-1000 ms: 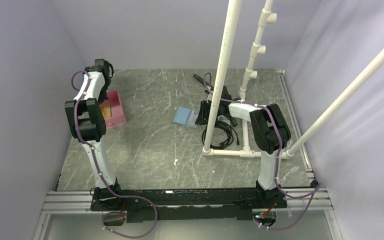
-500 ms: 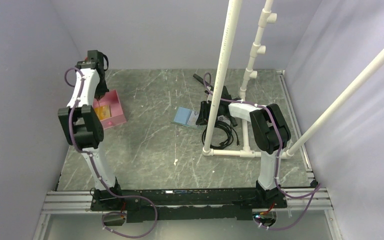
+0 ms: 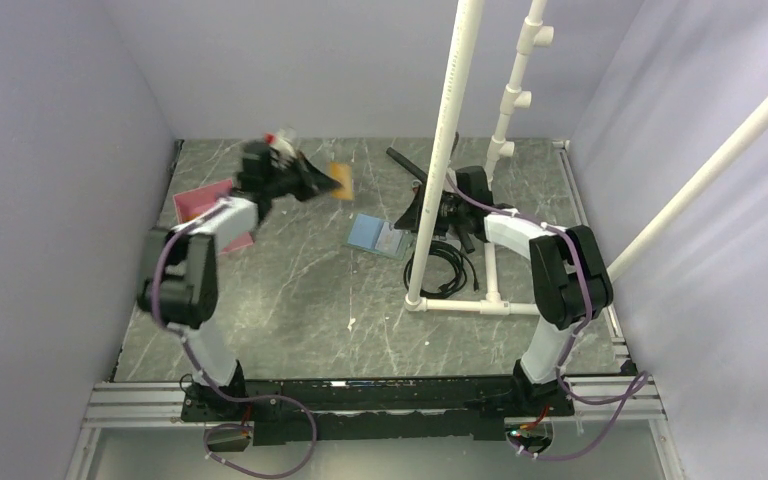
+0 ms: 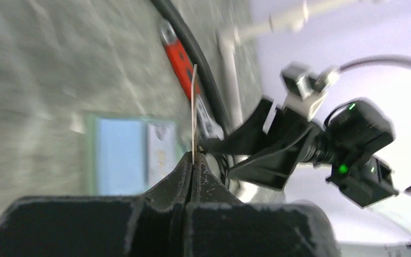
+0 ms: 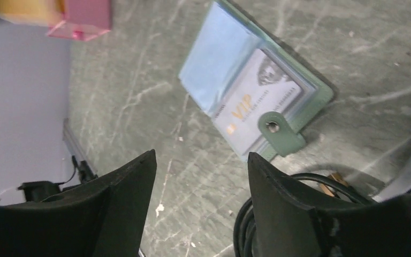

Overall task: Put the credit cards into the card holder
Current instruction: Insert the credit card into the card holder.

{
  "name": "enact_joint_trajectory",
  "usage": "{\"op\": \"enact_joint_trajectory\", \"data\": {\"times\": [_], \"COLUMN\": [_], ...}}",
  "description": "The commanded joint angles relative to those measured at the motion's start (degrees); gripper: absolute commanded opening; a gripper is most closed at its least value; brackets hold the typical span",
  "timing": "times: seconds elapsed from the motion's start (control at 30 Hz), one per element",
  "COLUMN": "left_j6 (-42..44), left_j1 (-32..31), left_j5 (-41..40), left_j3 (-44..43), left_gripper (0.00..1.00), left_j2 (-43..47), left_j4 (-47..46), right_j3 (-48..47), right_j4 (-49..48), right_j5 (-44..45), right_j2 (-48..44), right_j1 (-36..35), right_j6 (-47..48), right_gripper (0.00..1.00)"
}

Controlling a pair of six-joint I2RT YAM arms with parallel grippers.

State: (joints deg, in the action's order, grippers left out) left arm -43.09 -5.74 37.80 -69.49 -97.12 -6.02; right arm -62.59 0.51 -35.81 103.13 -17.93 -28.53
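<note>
The left gripper [image 3: 316, 181] is clenched on a thin orange-tan credit card [image 3: 340, 181] and holds it in the air above the grey marbled table [image 3: 290, 290]. In the blurred left wrist view the card seems to stand edge-on and upright between the fingertips. A small muted-green card holder [image 5: 278, 140] lies open on the table, its pale blue inside facing up. A silver card marked VIP [image 5: 259, 99] sits in one pocket. The right gripper [image 5: 200, 158] hovers just beside it, jaws spread apart and grasping nothing. A pink rectangular plastic tray [image 3: 198, 200] sits well to the left.

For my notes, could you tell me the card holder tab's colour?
The closure tab is muted green; right wrist view.
</note>
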Motion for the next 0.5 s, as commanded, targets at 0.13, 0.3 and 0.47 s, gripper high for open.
{"op": "enact_joint_trajectory", "data": {"times": [0.13,0.3,0.47], "left_j6": [-33.5,-39.5,-39.9], "left_j1": [-9.2,-11.0,-12.3], "left_j5": [13.5,14.3,16.2], "left_j3": [9.1,11.5,11.9], "left_gripper": [0.0,0.0,0.0], "left_j2": [-18.6,-23.1,-24.0], "left_j4": [-58.7,-68.9,-69.4], "right_j3": [8.2,7.8,7.1], "right_j4": [-30.4,-37.1,-38.1], "right_j5": [-11.6,-13.5,-13.1], "right_j2": [-3.1,1.8,5.1], "right_j1": [1.2,1.2,1.3], "right_j6": [-19.6,-28.0,-30.2], "right_gripper": [0.7,0.7,0.68]}}
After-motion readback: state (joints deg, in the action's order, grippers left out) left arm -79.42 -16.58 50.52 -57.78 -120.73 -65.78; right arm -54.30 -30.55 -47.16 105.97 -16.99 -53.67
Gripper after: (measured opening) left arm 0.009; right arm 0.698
